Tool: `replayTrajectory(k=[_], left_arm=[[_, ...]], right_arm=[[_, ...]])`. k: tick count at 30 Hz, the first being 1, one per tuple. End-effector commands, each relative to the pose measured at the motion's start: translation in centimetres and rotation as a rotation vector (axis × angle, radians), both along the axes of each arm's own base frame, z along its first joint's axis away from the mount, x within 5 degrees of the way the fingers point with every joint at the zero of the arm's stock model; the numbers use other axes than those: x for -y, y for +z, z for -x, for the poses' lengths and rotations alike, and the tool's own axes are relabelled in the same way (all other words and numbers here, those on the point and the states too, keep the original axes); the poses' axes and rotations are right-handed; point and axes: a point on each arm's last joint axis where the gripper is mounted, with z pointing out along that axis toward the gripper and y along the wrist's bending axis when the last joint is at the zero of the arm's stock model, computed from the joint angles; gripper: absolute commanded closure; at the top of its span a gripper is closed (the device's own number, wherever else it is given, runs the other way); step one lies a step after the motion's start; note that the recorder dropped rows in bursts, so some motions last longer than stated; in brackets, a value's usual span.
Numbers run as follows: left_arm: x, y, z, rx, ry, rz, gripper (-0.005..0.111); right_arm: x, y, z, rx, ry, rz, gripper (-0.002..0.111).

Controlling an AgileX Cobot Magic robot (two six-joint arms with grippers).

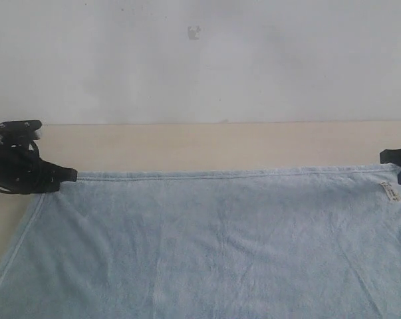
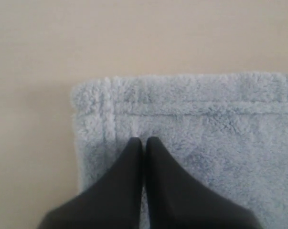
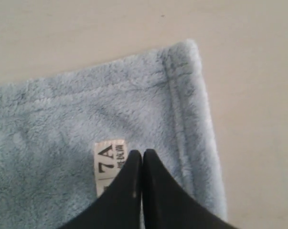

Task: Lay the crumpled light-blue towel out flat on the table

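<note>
The light-blue towel point(image 1: 213, 246) lies spread out flat on the pale-beige table point(image 1: 207, 146), its far hem running straight across. A white tag point(image 1: 390, 192) sits near its far right corner. My left gripper point(image 1: 67, 175) is at the far left corner, shut, tips down on the fluffy cloth point(image 2: 206, 124) just inside the stitched hem; left gripper point(image 2: 144, 139). My right gripper point(image 1: 385, 157) is at the far right corner, shut, tips on the towel point(image 3: 62, 124) beside the tag point(image 3: 109, 162); right gripper point(image 3: 142, 151). No cloth shows between either pair of fingers.
A strip of bare table point(image 2: 134, 38) runs beyond the towel's far edge up to the whitish-grey wall point(image 1: 200, 60). Bare table point(image 3: 258, 119) also shows outside the right corner. The towel's near part runs out of the exterior view.
</note>
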Motion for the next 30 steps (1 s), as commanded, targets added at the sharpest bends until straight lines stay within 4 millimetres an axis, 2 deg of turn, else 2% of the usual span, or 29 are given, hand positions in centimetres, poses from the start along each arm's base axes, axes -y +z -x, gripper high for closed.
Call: replayTrajectory(k=[1, 5, 10, 17, 20, 25, 27, 29, 30], left_arm=[[-0.2, -2.1, -1.2, -0.021, -0.017, -0.017, 0.103], [0.2, -2.2, -2.7, -0.021, -0.049, 0.019, 0.103], [0.2, -1.8, -3.6, -0.001, -0.058, 0.027, 0.103], [0.3, -1.8, -3.5, -0.007, -0.076, 0.028, 0.103], [0.2, -1.7, -3.6, 0.002, -0.070, 0.019, 0.103], [-0.1, -2.4, -4.3, 0.029, -0.099, -0.040, 0.103], [-0.2, -1.6, -5.1, 0.068, -0.096, -0.059, 0.103], [-0.3, 1.3, -6.2, 0.149, -0.096, -0.065, 0.103], [-0.3, 3.6, -6.7, 0.206, -0.091, -0.063, 0.103]], right_arm=[[0.3, 0.3, -0.3, 0.035, 0.016, 0.051, 0.108], [0.5, 0.4, -0.5, 0.058, 0.016, 0.081, 0.108], [0.7, 0.3, -0.6, 0.073, 0.021, 0.108, 0.108], [0.9, -2.3, -0.7, 0.033, 0.018, 0.112, 0.108], [1.2, -2.8, -1.1, 0.045, 0.004, 0.131, 0.108], [1.3, -4.4, -3.2, 0.010, 0.051, 0.073, 0.108], [1.4, -3.7, -4.0, 0.029, 0.061, 0.069, 0.108], [1.4, -0.8, -4.9, 0.076, 0.089, 0.065, 0.108], [1.3, 1.3, -5.1, 0.108, 0.102, 0.066, 0.108]])
